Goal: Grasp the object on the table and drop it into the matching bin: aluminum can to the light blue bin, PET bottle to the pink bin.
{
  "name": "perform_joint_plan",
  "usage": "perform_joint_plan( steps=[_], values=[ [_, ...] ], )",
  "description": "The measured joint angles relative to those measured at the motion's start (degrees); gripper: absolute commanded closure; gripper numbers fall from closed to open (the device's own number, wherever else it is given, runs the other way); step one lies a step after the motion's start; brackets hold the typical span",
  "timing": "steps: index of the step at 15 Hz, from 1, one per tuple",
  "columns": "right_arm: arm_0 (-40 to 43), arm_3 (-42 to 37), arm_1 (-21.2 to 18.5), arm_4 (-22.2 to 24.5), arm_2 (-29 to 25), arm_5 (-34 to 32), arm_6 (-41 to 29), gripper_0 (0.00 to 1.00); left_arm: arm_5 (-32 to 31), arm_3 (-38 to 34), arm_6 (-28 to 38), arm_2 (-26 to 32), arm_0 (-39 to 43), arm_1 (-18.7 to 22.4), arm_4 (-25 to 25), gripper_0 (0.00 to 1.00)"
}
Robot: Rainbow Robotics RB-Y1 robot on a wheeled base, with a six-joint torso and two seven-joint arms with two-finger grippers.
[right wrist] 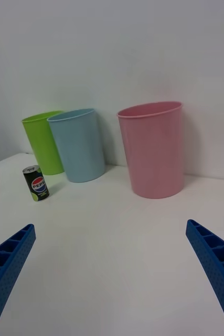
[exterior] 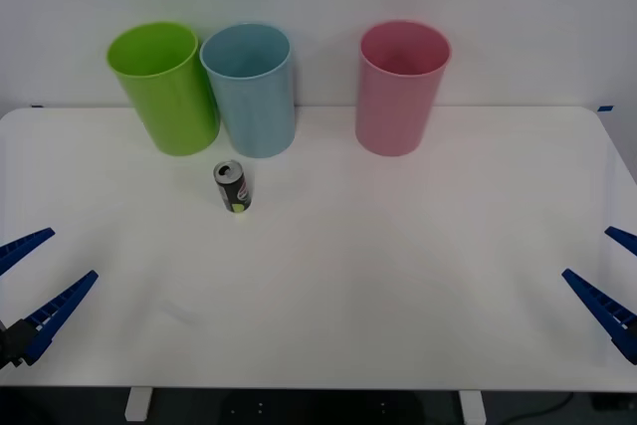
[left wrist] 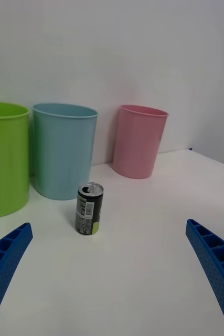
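Can upright before the blue bin, both grippers spread at the near edge

Can point(exterior: 232, 187) stands upright on the white tabletop point(exterior: 398, 276), just in front of the light blue bin point(exterior: 251, 90) and slightly to its left as the front view shows it, near but not touching. Its silver top faces up with the opening visible. The right wrist view shows its red-blue round logo, the left wrist view a barcode panel and a yellow-green spot low on its side.

Three bins stand in a row at the far side of the tabletop, against the white wall. A lime green bin point(exterior: 164, 88) is leftmost, with the light blue bin right beside it, the two close enough to look touching. A pink bin point(exterior: 397, 88) stands well apart to the right.

Left gripper point(exterior: 38, 273) hovers over the near left corner of the tabletop, its blue ribbed fingers point(left wrist: 4, 260) spread wide and holding nothing. Right gripper point(exterior: 609, 269) sits at the near right edge, its fingers point(right wrist: 214, 262) likewise spread and empty. Both are well apart from the can, which lies closer to the left gripper.
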Motion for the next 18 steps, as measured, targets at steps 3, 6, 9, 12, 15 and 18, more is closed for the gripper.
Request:
perform_joint_plan(
  steps=[3, 6, 9, 12, 15, 18],
  values=[
    [0.00, 0.00, 0.00, 0.00, 0.00, 0.00, 0.00, 0.00, -0.05, 0.05, 0.00, -0.21, 0.04, -0.28, 0.01, 0.00],
    [0.00, 0.00, 0.00, 0.00, 0.00, 0.00, 0.00, 0.00, -0.17, -0.94, 0.25, -1.10, 0.40, -0.81, 0.97, 0.00],
    [0.00, 0.00, 0.00, 0.00, 0.00, 0.00, 0.00, 0.00, 0.33, -1.33, 0.09, -1.38, 1.05, -0.68, 1.49, 0.00],
    [0.00, 0.00, 0.00, 0.00, 0.00, 0.00, 0.00, 0.00, 1.34, -1.33, -0.45, -1.86, 1.89, -0.70, -0.62, 0.00],
    [0.00, 0.00, 0.00, 0.00, 0.00, 0.00, 0.00, 0.00, 3.15, -1.29, -0.52, -3.39, 2.13, -0.98, -3.39, 0.00],
    [0.00, 0.00, 0.00, 0.00, 0.00, 0.00, 0.00, 0.00, 8.49, -1.19, -1.08, -6.93, 2.44, -1.57, -5.34, 0.00]
  ],
)
